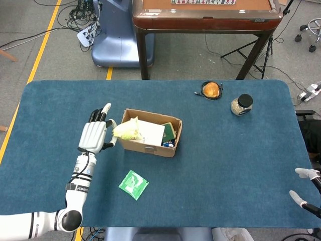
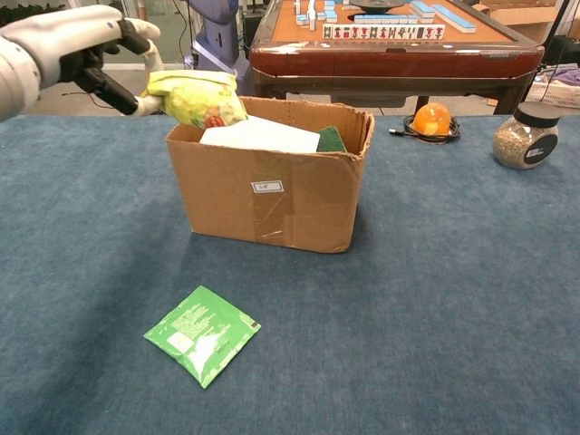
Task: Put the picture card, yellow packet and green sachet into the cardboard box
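Robot lab: blue-felt table [image 1: 241,150], floor cables [image 1: 75,17], yellow floor tape [image 1: 42,45].

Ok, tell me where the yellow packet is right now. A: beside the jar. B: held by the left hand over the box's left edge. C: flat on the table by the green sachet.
B: the left hand holds the yellow packet above the cardboard box rim.

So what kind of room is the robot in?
Probably a robot test lab or workshop: a bare concrete floor with yellow tape lines, loose black cables, and a wooden mahjong table behind the blue felt-covered worktable.
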You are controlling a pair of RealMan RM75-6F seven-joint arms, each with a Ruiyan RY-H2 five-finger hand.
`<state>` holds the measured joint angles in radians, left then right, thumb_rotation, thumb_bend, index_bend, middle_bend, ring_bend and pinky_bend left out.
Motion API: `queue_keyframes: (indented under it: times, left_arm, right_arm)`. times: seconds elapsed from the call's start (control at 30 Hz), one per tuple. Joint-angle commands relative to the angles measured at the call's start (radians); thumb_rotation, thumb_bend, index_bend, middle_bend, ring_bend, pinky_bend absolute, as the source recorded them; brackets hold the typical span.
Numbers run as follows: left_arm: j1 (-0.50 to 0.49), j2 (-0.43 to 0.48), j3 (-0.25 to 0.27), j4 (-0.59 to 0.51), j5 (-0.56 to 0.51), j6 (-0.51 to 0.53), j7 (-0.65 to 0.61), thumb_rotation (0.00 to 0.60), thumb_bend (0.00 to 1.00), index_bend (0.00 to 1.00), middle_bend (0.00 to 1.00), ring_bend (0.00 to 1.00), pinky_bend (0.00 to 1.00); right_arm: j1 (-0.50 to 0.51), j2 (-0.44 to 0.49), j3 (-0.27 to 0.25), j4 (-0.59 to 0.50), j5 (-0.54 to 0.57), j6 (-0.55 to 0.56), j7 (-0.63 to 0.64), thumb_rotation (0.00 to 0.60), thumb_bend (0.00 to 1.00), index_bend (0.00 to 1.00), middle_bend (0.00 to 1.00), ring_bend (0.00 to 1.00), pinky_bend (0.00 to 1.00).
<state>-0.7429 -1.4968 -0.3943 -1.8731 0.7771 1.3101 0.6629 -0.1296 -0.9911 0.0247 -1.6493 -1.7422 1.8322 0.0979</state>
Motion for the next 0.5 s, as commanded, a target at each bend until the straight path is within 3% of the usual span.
queue_keyframes:
  times: [0.03, 0.13, 0.27, 0.5]
  left_arm:
    - [-0.049, -0.042, -0.022, 0.036, -0.051, -0.016, 0.035, 0.6, 0.39, 0.49, 0.0, 0.0, 0.02]
    - [-0.073, -0.059, -0.022, 0.049, -0.071, -0.021, 0.05, 0.6, 0.37, 0.39, 0.0, 0.0, 0.02]
    - [-0.088, -0.062, -0.011, 0.044, -0.079, -0.015, 0.062, 0.6, 0.2, 0.17, 0.0, 0.0, 0.02]
    - [-0.046, -0.007, 0.037, -0.059, -0.026, 0.049, 0.052, 0.6, 0.17, 0.11, 0.0, 0.0, 0.02]
  right_arm:
    - [0.001, 0.0, -0.001, 0.0, -0.001, -0.001, 0.0, 0.6, 0.05, 0.39, 0.48, 0.36, 0.42]
    - [0.001, 0.0, -0.001, 0.0, -0.002, -0.002, 0.001, 0.6, 0.05, 0.39, 0.48, 0.36, 0.42]
    - [0.002, 0.001, -0.002, 0.001, -0.004, -0.001, 0.005, 0.6, 0.05, 0.39, 0.48, 0.36, 0.42]
    - [0.002, 0.002, -0.001, 0.004, -0.001, -0.001, 0.011, 0.6, 0.05, 0.39, 0.48, 0.36, 0.42]
